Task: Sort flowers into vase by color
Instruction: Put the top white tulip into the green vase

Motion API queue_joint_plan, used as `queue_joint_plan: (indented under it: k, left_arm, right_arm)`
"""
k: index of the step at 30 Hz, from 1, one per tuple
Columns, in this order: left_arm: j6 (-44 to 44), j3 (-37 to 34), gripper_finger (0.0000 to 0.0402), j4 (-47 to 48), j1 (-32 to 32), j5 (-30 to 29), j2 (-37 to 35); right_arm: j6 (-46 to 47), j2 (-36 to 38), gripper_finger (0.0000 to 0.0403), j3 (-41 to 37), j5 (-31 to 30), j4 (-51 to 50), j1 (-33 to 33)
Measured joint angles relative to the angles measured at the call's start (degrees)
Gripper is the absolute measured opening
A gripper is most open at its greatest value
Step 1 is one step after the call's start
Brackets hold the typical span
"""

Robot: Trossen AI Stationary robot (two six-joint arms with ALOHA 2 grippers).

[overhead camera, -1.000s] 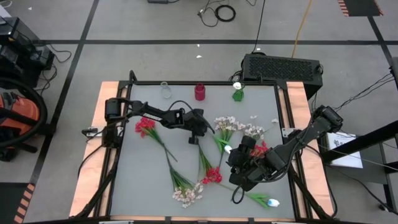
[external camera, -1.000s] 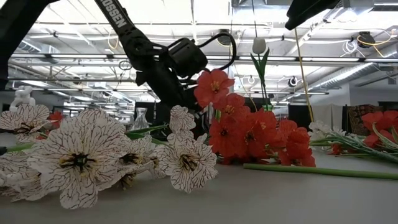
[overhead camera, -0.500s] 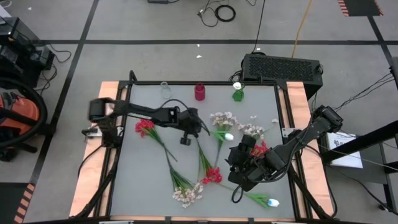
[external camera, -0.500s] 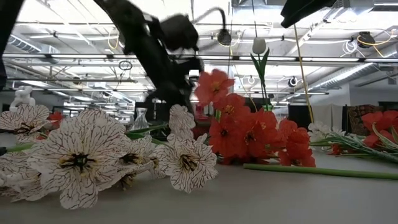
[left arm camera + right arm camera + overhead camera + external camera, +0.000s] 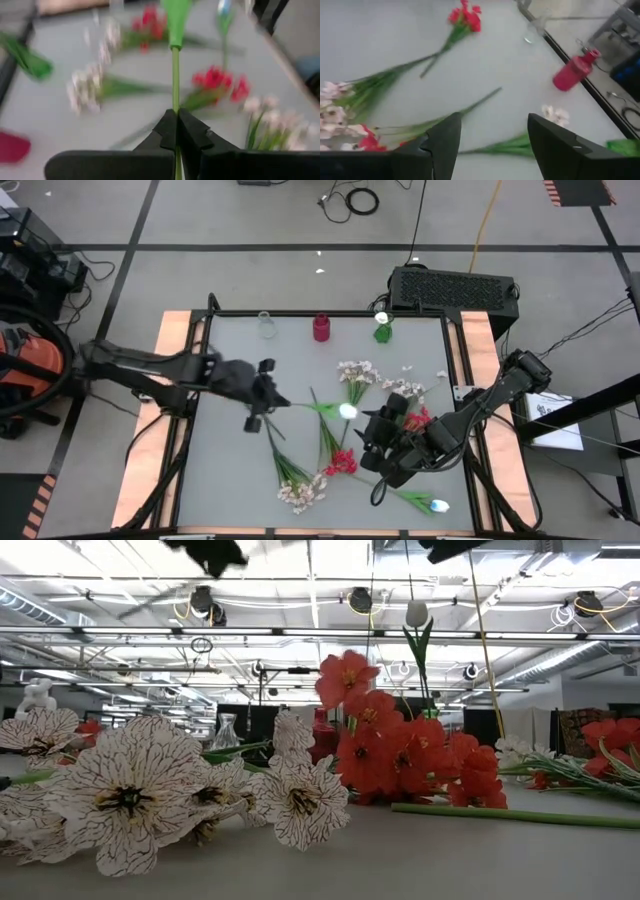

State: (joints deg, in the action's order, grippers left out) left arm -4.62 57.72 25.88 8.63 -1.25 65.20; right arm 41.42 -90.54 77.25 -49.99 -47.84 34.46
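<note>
Left gripper (image 5: 176,131) was clamped tight on a white tulip's (image 5: 347,410) green stem (image 5: 175,75); right gripper (image 5: 492,137) hung partly open, holding nothing.

Three vases beyond the left gripper (image 5: 262,395) — clear vase (image 5: 266,325), red vase (image 5: 321,328), green vase (image 5: 382,332), one white tulip (image 5: 346,410) in it, another white tulip (image 5: 437,505) near the right gripper (image 5: 383,423), two arms

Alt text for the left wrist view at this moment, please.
The left gripper is shut on a green flower stem that runs straight away from the camera over the grey table. Beyond it lie blurred red blooms and pale blossom clusters with green leaves.
</note>
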Motion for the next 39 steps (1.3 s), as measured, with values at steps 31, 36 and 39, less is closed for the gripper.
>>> queue_joint_plan:
  k: [31,36,39]
  left_arm:
    - [-6.65,-0.14,0.0012,-70.54,16.43,2.51,23.30]
    - [-6.65,-0.14,0.0013,-72.05,16.94,2.62,24.10]
    - [-6.69,-0.14,0.0013,-72.14,17.02,2.72,24.10]
  right_arm:
    - [-47.40,0.00,0.0222,0.00,7.30,53.97,-0.61]
    - [-48.55,0.00,0.0222,0.00,10.41,55.74,-0.57]
    - [-48.60,0.00,0.0222,0.00,12.95,57.57,-0.59]
